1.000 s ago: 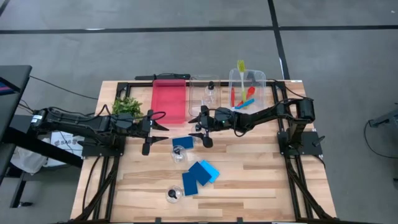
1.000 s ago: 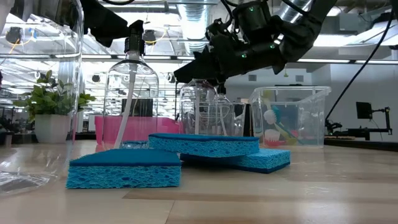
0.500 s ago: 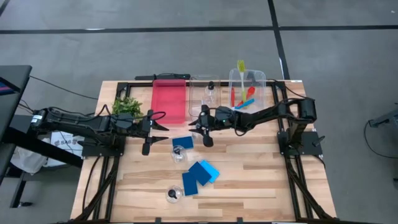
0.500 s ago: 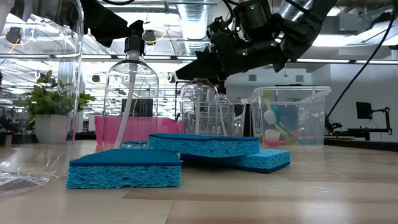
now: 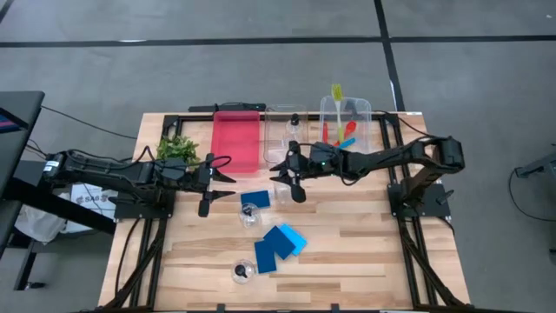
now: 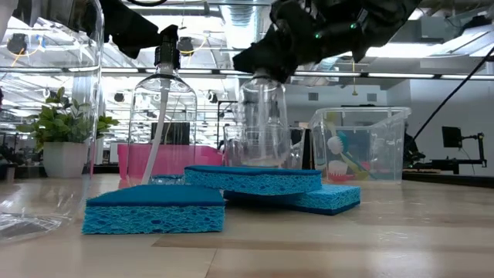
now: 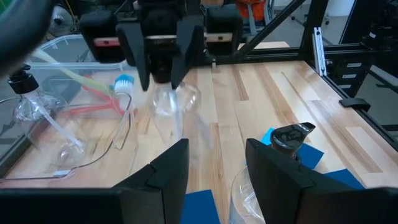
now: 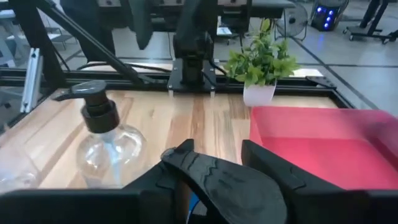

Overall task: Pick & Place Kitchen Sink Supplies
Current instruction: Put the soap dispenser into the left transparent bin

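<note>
- The right gripper (image 5: 294, 171) hangs over the middle of the table (image 5: 347, 252), just near of the clear bin (image 5: 285, 130), and holds a clear bottle (image 6: 262, 123) by its top; in the low view the bottle hangs upright below the fingers, above the blue sponges.
- The left wrist view shows the same held bottle (image 7: 176, 102) dangling under the right gripper (image 7: 163, 59), clear of the wood.
- The left gripper (image 5: 211, 180) waits at the left of the table, near the small plant (image 5: 177, 148) and just near of the red tray (image 5: 236, 139), its fingers spread wide with nothing between them.
- A second bottle (image 5: 250, 213) with a black pump cap stands near of the right gripper and to its left, next to a blue sponge (image 5: 255, 200).
- Three more sponges (image 5: 280, 243) lie overlapped nearer still, and a third bottle (image 5: 242, 272) sits at the near edge.
- Another bottle (image 5: 294, 129) rests inside the clear bin.
- The far-right bin (image 5: 346, 122) holds the brushes (image 5: 340, 130) in yellow-green, red and blue.
</note>
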Tool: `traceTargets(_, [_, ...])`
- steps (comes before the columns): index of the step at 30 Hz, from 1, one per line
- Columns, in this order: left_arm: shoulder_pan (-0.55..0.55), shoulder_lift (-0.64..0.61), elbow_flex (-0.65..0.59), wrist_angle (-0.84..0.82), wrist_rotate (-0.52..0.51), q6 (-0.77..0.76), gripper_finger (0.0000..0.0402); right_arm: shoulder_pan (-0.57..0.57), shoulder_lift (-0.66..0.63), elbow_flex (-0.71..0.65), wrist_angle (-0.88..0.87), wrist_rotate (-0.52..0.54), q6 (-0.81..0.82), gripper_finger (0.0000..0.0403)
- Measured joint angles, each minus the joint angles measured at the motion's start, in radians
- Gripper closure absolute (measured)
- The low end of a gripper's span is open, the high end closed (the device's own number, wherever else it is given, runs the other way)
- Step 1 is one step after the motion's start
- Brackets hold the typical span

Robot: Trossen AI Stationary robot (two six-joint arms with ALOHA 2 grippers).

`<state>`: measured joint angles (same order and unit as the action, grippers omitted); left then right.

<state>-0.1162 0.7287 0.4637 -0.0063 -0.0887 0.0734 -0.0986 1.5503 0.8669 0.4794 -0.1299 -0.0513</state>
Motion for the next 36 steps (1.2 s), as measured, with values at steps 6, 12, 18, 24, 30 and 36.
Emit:
traceTargets(6, [0.000, 0.000, 0.000, 0.000, 0.000, 0.000, 0.0241, 0.000, -0.071, 0.000, -0.053, 0.000, -0.003, 0.0293])
traceTargets(12, [0.000, 0.000, 0.000, 0.000, 0.000, 0.000, 0.0240, -0.011, -0.146, 0.000, -0.066, 0.004, -0.009, 0.0285])
traceTargets(18, [0.000, 0.000, 0.000, 0.000, 0.000, 0.000, 0.0241, -0.052, -0.222, 0.000, -0.077, 0.031, -0.037, 0.0293])
traceTargets(24, [0.000, 0.000, 0.000, 0.000, 0.000, 0.000, 0.0240, -0.118, -0.268, 0.000, -0.076, 0.090, -0.065, 0.0295])
traceTargets(30, [0.000, 0.000, 0.000, 0.000, 0.000, 0.000, 0.0241, -0.185, -0.266, 0.001, -0.072, 0.131, -0.082, 0.0273])
traceTargets(36, [0.000, 0.000, 0.000, 0.000, 0.000, 0.000, 0.0241, -0.227, -0.206, 0.002, -0.067, 0.131, -0.090, 0.0296])
